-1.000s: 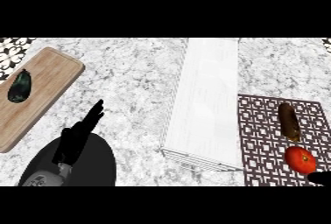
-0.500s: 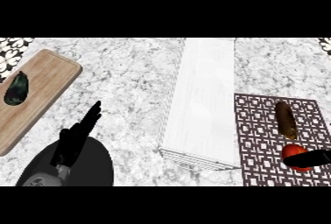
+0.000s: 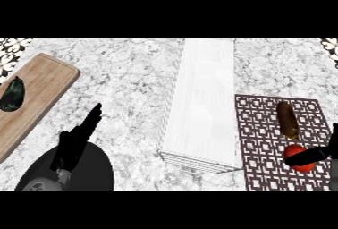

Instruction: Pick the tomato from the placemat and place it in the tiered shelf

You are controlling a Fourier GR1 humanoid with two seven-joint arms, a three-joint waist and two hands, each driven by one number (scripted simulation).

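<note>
A red tomato (image 3: pixel 297 159) lies on the dark patterned placemat (image 3: pixel 263 134) at the right of the counter. My right hand (image 3: pixel 315 154) comes in from the right edge, mostly out of view, with a black finger curled across the tomato's front. The white tiered shelf (image 3: pixel 204 107) stands in the middle, just left of the placemat. My left hand (image 3: pixel 77 142) rests open at the lower left, fingers straight and pointing up.
A brown elongated item (image 3: pixel 286 119) lies on the placemat just behind the tomato. At the far left, a wooden cutting board (image 3: pixel 38 94) carries a dark green object (image 3: pixel 12 95). Marble counter (image 3: pixel 132 89) lies between the board and the shelf.
My right hand has come in further from the right edge and its finger now wraps across the tomato. The left hand has stayed where it was.
</note>
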